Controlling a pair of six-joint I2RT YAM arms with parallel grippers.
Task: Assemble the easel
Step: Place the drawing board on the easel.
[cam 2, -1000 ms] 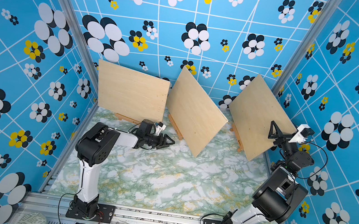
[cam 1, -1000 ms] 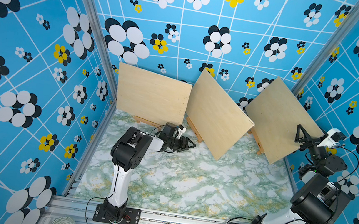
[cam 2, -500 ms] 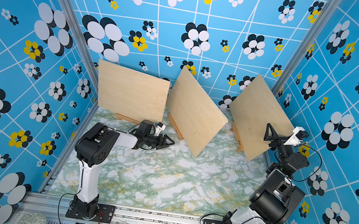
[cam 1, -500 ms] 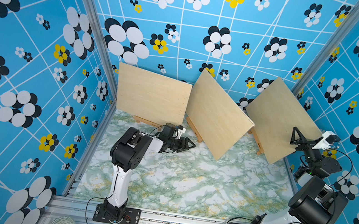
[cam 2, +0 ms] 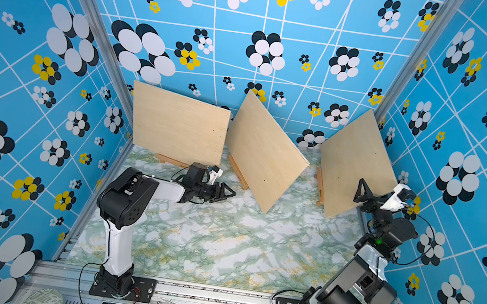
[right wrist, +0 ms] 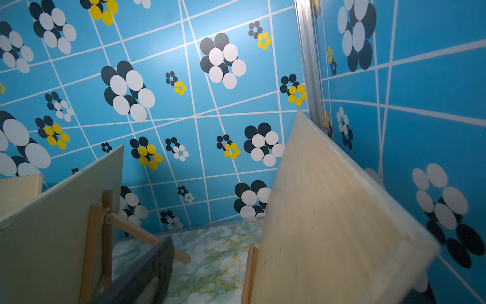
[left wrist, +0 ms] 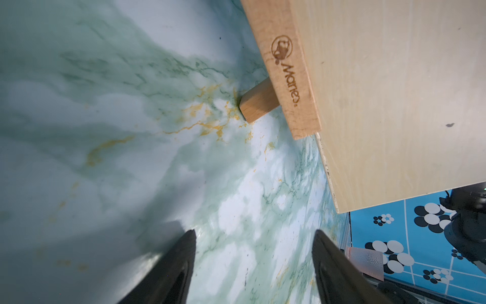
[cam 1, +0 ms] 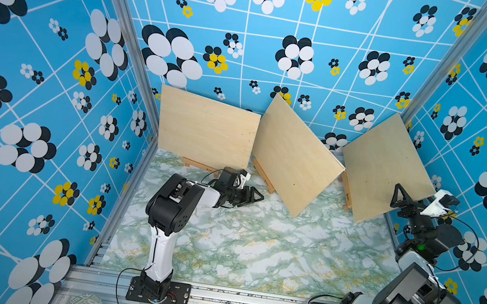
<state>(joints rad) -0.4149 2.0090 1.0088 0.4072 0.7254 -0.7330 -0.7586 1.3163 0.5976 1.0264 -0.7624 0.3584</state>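
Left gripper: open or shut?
Open. On the left gripper, the fingers stand apart in its wrist view, only bare table between them.

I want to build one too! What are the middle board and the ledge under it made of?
Middle board: probably thin plywood, pale, unpainted, with faint grain. Easel ledge: looks like solid light wood, smooth, with a burned-in logo.

Marbled tabletop (cam 1: 255,241) carries three wooden easels (cam 1: 198,164) holding boards (cam 1: 206,131).

Bright, even top views; left wrist view shadowed; board (right wrist: 328,223) corner blurred.
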